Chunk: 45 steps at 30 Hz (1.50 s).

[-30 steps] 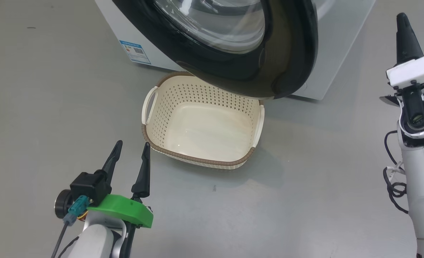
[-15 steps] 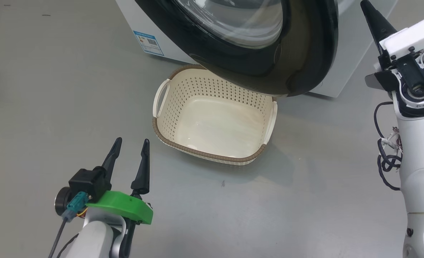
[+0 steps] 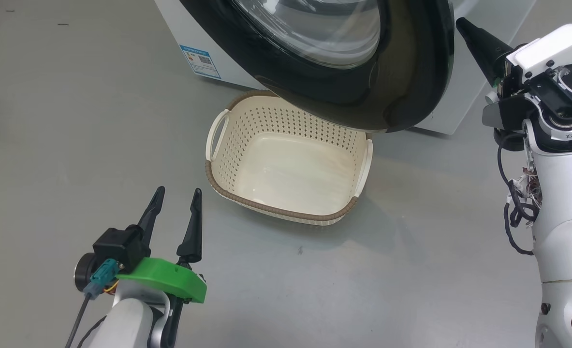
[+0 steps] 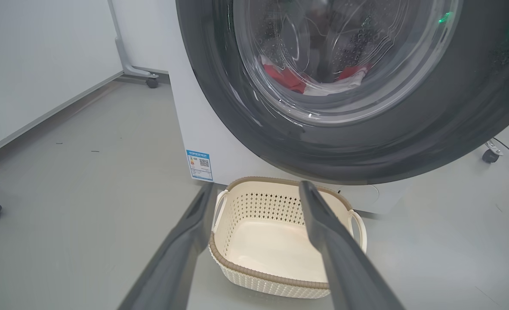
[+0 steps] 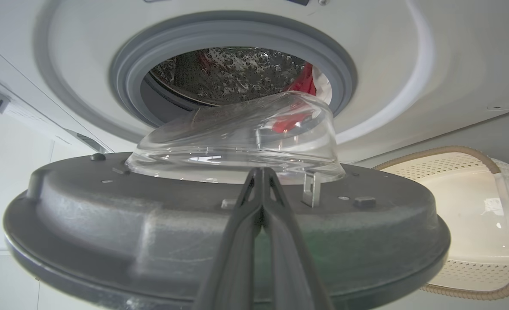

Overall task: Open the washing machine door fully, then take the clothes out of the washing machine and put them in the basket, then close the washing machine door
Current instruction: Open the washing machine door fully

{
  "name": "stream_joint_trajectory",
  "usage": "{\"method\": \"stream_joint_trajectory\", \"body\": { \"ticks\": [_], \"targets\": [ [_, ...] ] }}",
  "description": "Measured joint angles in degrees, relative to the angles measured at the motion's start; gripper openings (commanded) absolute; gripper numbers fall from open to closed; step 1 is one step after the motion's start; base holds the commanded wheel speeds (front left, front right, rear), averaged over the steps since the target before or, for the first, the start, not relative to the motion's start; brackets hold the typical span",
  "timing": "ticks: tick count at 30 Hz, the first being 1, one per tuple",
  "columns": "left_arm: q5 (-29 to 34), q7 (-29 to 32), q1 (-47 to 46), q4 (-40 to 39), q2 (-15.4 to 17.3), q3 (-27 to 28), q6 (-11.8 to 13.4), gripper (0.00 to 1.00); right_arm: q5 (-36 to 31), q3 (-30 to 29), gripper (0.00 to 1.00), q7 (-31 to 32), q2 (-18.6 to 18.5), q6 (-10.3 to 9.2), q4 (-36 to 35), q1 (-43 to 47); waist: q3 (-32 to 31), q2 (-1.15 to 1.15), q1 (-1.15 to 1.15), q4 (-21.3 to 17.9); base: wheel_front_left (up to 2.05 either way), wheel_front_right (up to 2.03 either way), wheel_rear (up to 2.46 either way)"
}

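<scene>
The basket point(image 3: 271, 209) stands on the grey floor point(image 3: 73, 145) just in front of the washing machine point(image 3: 172, 21). Its cream inside is bare, with nothing in it. The washing machine door point(image 3: 411, 72) hangs partly open, its black rim reaching out over the basket's far edge.

The clothes point(image 4: 286, 79) lie inside the steel drum point(image 5: 220, 69), a red and white heap low down, seen through the door's glass bowl and past the grey gasket point(image 5: 125, 82).

The left gripper point(image 3: 179, 192) hovers near the basket's near-left corner, apart from it, with its two fingers spread wide and nothing between them. The right gripper point(image 3: 462, 24) is at the far right, fingers pressed together and holding nothing. Its tip is just beside the door's right edge on the inner side; whether it touches cannot be told.
</scene>
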Motion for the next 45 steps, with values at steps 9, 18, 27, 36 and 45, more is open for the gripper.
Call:
{"method": "stream_joint_trajectory", "body": {
  "ticks": [9, 18, 27, 36, 45],
  "targets": [
    [0.0, 0.0, 0.0, 0.05, 0.0, -0.18, 0.01, 1.0, 3.6, -1.05, 0.0, 3.45, 0.55, -1.27, 1.44, -0.12, -0.17, 0.0, 0.0, 0.04, 0.0, 0.0, 0.0],
    [-0.08, 0.0, 0.0, 0.07, 0.0, -0.37, 0.04, 1.0, 6.16, -1.35, 0.0, 6.91, 0.51, -2.01, 2.41, -0.37, -0.37, 0.0, 0.0, 0.51, 0.0, 0.0, 0.0],
    [-0.58, 0.0, 0.0, 0.34, 0.0, -0.96, 0.3, 1.0, 7.28, -0.64, 0.0, 9.73, 0.87, -2.45, 3.83, 0.05, -1.32, 0.0, 0.0, 1.01, 0.0, 0.0, 0.0],
    [-0.58, 0.0, 0.06, 0.97, 0.0, -1.12, 0.49, 1.0, 8.87, 0.0, 0.0, 11.69, 1.18, -2.87, 5.02, 2.26, -3.39, 0.0, 0.0, 1.45, 0.0, 0.0, 0.0],
    [-0.4, 0.0, 0.43, 1.74, 0.01, -1.64, 0.51, 1.0, 10.28, 1.34, 0.0, 12.93, 2.09, -2.87, 6.42, 6.36, -6.3, 0.0, 0.0, 1.66, 0.0, 0.0, 0.0]
  ]
}}
